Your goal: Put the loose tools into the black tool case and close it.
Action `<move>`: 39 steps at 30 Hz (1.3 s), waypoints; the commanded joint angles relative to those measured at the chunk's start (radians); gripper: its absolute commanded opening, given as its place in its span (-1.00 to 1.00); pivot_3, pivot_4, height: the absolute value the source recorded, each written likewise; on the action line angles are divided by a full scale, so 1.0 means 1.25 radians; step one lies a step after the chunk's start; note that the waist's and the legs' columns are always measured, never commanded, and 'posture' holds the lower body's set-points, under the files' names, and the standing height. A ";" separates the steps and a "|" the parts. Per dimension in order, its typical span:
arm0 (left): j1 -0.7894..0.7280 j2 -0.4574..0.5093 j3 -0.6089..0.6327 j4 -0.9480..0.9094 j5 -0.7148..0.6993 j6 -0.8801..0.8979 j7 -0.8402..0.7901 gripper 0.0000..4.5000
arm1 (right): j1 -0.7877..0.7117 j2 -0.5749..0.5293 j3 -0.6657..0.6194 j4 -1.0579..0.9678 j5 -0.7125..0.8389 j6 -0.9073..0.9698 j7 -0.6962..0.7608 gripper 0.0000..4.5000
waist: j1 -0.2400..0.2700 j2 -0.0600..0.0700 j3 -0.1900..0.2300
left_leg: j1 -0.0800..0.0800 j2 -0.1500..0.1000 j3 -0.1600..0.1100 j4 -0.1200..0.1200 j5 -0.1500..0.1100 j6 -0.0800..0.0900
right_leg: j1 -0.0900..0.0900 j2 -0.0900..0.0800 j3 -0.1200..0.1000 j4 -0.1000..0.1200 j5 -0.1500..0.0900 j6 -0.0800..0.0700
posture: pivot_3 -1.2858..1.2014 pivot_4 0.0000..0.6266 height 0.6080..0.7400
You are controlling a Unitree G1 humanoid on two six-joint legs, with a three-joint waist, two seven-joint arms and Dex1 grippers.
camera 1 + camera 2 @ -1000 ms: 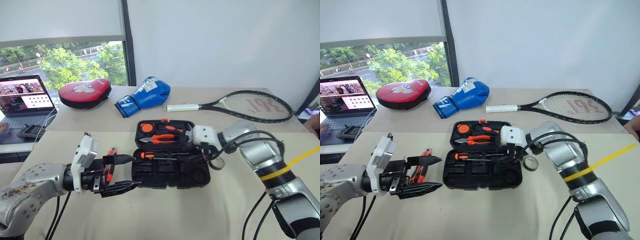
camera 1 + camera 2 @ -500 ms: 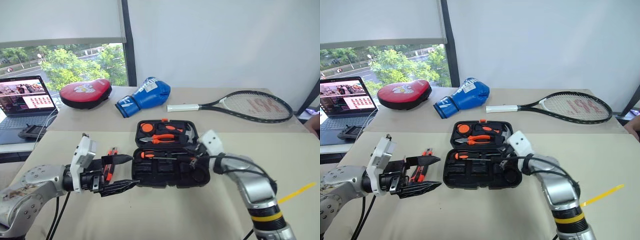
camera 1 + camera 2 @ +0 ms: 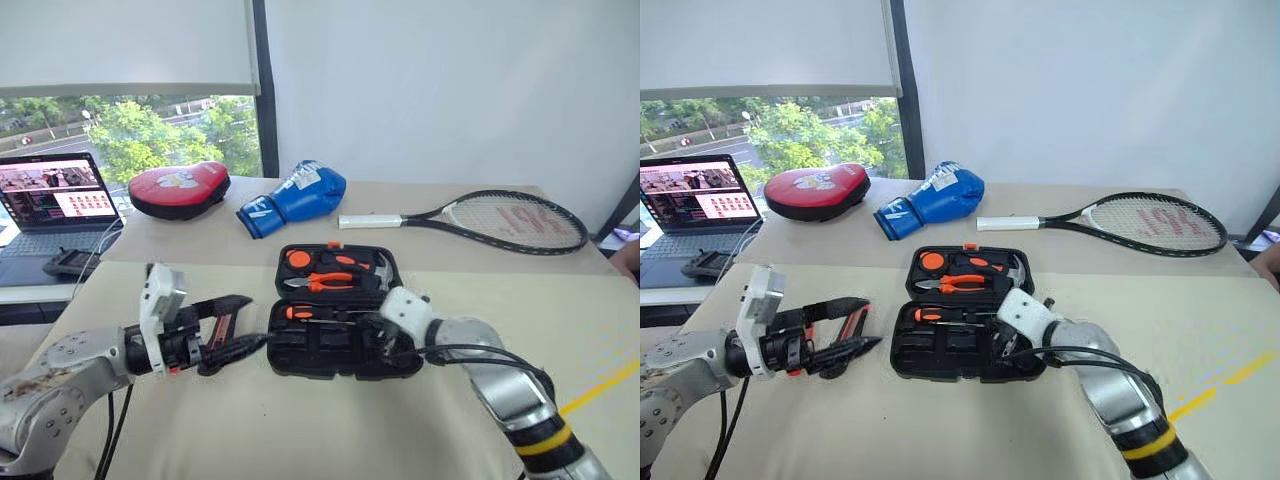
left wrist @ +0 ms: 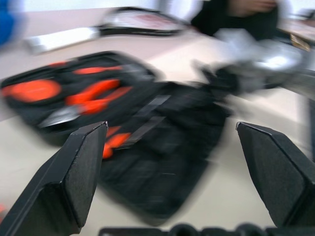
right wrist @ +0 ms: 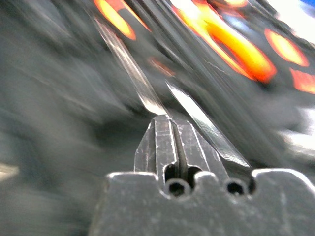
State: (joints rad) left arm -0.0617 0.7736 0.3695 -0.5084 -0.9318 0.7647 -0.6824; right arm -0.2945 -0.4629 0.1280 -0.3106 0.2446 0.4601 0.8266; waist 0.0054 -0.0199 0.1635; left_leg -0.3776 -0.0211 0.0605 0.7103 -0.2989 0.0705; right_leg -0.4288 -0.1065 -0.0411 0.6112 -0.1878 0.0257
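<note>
The black tool case [image 3: 335, 345] lies open on the table. Its far half holds pliers, a hammer and a round tape measure. A black-and-orange screwdriver [image 3: 303, 312] lies in the near half. My right gripper [image 5: 166, 119] hovers low over the right of that near half, fingers shut with nothing between them. My left gripper [image 3: 255, 320] stands open just left of the case, pointing at it. A black-and-orange utility knife [image 3: 218, 328] lies on the table behind its fingers, and I cannot tell whether they touch it.
At the back of the table lie a red-and-black punch pad [image 3: 180, 188], a blue boxing glove [image 3: 295, 192] and a tennis racket [image 3: 500, 215]. A laptop [image 3: 55, 195] stands at far left. A yellow strip shows beside my right arm.
My right arm has drawn back and sunk over the case's near half, and its fingers have come together. My left gripper has turned toward the case. The camera view has shifted slightly.
</note>
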 commanded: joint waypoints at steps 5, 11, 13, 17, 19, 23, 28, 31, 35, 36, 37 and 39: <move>0.022 0.012 0.110 0.012 0.027 0.197 0.314 1.00 | -0.030 -0.144 -0.205 -0.192 0.348 0.133 0.143 0.13 | -0.001 0.000 0.001 | -0.001 0.001 -0.001 0.000 0.000 0.000 | -0.001 0.000 -0.001 0.000 0.000 0.000 | 0.03 -0.52 1.00; -0.030 -0.025 0.103 -0.001 0.033 0.427 0.526 1.00 | 0.006 -0.252 -0.265 -0.211 0.435 0.168 0.191 0.95 | 0.009 0.000 0.001 | -0.002 0.001 -0.001 0.000 -0.001 0.000 | -0.002 -0.005 -0.001 0.000 0.000 0.000 | 0.03 -0.52 1.00; -0.028 -0.056 0.086 -0.011 0.058 0.450 0.565 1.00 | 0.014 -0.270 -0.276 -0.212 0.447 0.169 0.190 0.98 | 0.010 0.000 0.001 | -0.002 0.000 -0.001 0.000 -0.002 -0.003 | -0.002 -0.005 0.000 0.000 0.000 0.000 | 0.03 -0.52 1.00; -0.011 -0.096 0.045 -0.008 0.117 0.452 0.596 1.00 | 0.024 -0.293 -0.287 -0.225 0.465 0.171 0.178 0.98 | 0.009 -0.001 0.001 | -0.003 0.001 -0.001 0.000 -0.003 -0.005 | -0.003 -0.006 0.000 0.000 0.000 0.000 | 0.03 -0.52 1.00; 0.007 -0.114 0.030 0.011 0.148 0.439 0.597 0.76 | 0.032 -0.301 -0.286 -0.234 0.465 0.169 0.171 1.00 | 0.008 -0.001 0.001 | -0.005 0.001 -0.001 0.000 -0.002 -0.006 | -0.005 -0.006 0.001 0.000 0.001 0.000 | 0.03 -0.52 1.00; 0.027 -0.147 0.021 0.012 0.192 0.410 0.593 0.14 | 0.047 -0.308 -0.290 -0.252 0.472 0.167 0.154 1.00 | 0.008 0.000 0.000 | -0.005 0.002 -0.001 -0.001 -0.002 -0.007 | -0.005 -0.006 0.002 0.000 0.001 -0.002 | 0.03 -0.52 1.00; 0.038 -0.152 0.034 0.011 0.235 0.357 0.565 -0.68 | 0.067 -0.301 -0.301 -0.277 0.484 0.159 0.133 1.00 | 0.008 0.000 0.000 | -0.005 0.002 -0.001 -0.001 -0.002 -0.007 | -0.005 -0.007 0.002 0.000 0.002 -0.002 | 0.03 -0.52 1.00; 0.029 -0.142 0.053 0.014 0.255 0.284 0.525 -0.80 | 0.076 -0.291 -0.304 -0.288 0.486 0.145 0.115 1.00 | 0.008 0.000 0.000 | -0.005 0.002 -0.001 -0.001 -0.002 -0.007 | -0.005 -0.007 0.002 0.000 0.002 -0.002 | 0.03 -0.52 1.00; -0.074 -0.128 0.074 0.032 0.171 0.195 0.372 -0.80 | 0.094 -0.277 -0.310 -0.310 0.486 0.129 0.088 1.00 | 0.016 -0.001 0.001 | -0.008 0.002 -0.001 0.000 -0.002 -0.007 | -0.007 -0.007 0.001 0.000 0.002 -0.003 | 0.03 -0.52 1.00; -0.123 -0.086 0.033 0.043 0.140 0.193 0.269 -0.80 | 0.111 -0.275 -0.318 -0.322 0.482 0.122 0.082 1.00 | 0.021 -0.002 0.001 | -0.009 0.002 -0.001 0.000 -0.001 -0.007 | -0.008 -0.007 0.001 0.000 0.002 -0.003 | 0.03 -0.52 1.00; -0.156 -0.055 0.002 0.054 0.122 0.193 0.196 -0.80 | 0.122 -0.274 -0.322 -0.330 0.479 0.117 0.077 1.00 | 0.028 -0.003 0.001 | -0.011 0.002 -0.002 0.001 -0.001 -0.008 | -0.009 -0.007 0.000 0.000 0.002 -0.003 | 0.03 -0.52 1.00; -0.207 0.018 -0.097 0.072 0.126 0.169 0.034 -0.80 | 0.143 -0.274 -0.331 -0.343 0.476 0.112 0.061 1.00 | 0.028 -0.004 0.000 | -0.011 0.001 -0.002 0.002 0.000 -0.008 | -0.009 -0.005 -0.002 0.000 0.002 -0.004 | 0.03 -0.52 1.00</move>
State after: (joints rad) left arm -0.2922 0.7480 0.3431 -0.4162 -0.7581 1.0270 -0.4544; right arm -0.1304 -0.8067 -0.2386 -0.7043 0.8362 0.6317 0.9229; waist 0.0399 -0.0243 0.1641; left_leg -0.3912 -0.0206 0.0585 0.7127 -0.2983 0.0630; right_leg -0.4393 -0.1101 -0.0444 0.6113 -0.1849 0.0213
